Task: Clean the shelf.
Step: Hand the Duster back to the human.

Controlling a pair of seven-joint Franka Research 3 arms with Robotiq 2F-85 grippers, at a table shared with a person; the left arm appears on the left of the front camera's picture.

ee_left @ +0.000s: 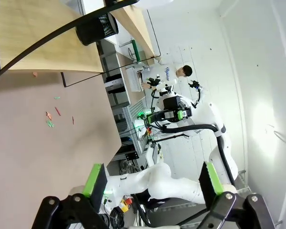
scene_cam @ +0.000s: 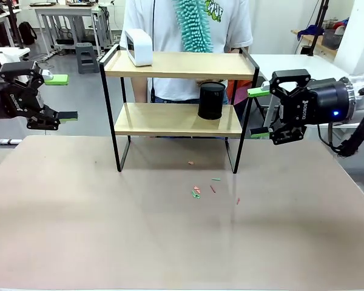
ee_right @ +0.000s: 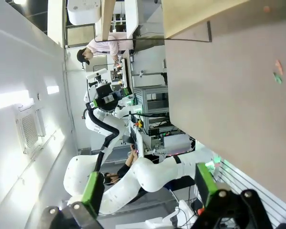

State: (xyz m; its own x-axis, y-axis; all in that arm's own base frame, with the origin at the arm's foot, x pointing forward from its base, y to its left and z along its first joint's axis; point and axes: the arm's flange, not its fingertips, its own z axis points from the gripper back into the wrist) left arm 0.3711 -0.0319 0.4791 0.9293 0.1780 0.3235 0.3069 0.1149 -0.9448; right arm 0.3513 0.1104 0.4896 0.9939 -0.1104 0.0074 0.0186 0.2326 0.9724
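Left pincer (scene_cam: 61, 97) and right pincer (scene_cam: 259, 113) both spread wide, holding nothing, raised above the table (scene_cam: 79, 230) on either flank of the shelf (scene_cam: 176, 120). Between the pincers: shelf with black cylinder (scene_cam: 212, 100) on lower board, white box (scene_cam: 137, 46) on upper board. Coloured scraps (scene_cam: 197, 191) on table below and nearer than right pincer; person (scene_cam: 170, 18) with teal duster (scene_cam: 193, 24) behind shelf.

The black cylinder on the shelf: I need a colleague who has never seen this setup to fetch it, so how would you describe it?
Find the shelf, a two-tier wooden rack in a black frame at the table's far side. On its lower board, towards the robot's right, stands the black cylinder, upright. The only other item on the rack, a white box-shaped device, sits on the top board.
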